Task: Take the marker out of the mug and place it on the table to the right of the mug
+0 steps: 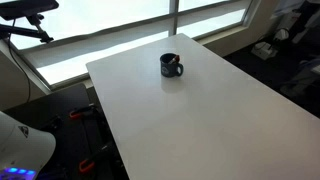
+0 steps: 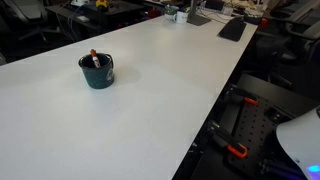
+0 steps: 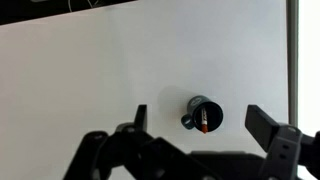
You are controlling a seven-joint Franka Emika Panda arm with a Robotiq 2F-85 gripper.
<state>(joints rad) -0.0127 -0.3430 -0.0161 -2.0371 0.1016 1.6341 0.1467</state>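
The dark blue mug [image 1: 171, 66] stands on the white table [image 1: 200, 110] in both exterior views, and also shows in the other exterior view [image 2: 97, 70] and in the wrist view [image 3: 203, 115]. The marker [image 2: 94, 58] stands inside the mug, its red part showing at the rim; the wrist view shows it [image 3: 204, 120] leaning inside the mug. My gripper [image 3: 200, 122] is open and empty, high above the table, with the mug seen between its two fingers. The gripper itself does not show in the exterior views.
The table [image 2: 150, 110] is long; its edges fall off to a dark floor. A window [image 1: 110, 30] runs behind the far side. Keyboards and clutter [image 2: 232, 28] lie at the far end. The robot's white base [image 1: 20, 150] is at the corner.
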